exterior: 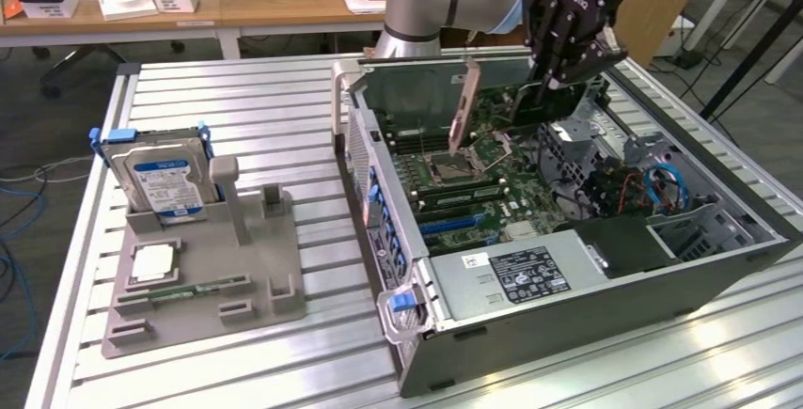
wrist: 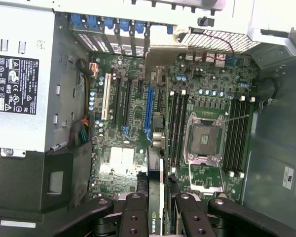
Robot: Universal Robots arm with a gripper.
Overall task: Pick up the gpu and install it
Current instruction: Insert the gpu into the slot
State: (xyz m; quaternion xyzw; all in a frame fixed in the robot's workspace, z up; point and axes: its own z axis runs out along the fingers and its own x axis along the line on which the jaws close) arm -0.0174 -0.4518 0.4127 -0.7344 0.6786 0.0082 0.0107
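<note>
- Gripper [exterior: 561,78] positioned above the open case [exterior: 702,268], over the motherboard [wrist: 138,143].
- Fingers [wrist: 134,217] clamped on the gpu [wrist: 155,197]; card held edge-on between both pads, above the board.
- Hard drive [exterior: 161,179] stands upright in the grey holder [exterior: 251,277], at the exterior view's left, well apart from the case.

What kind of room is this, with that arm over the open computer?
Probably a robotics lab or workshop: an open computer case lies on a slotted metal table, a grey parts holder sits beside it, and cluttered wooden desks stand behind.
</note>
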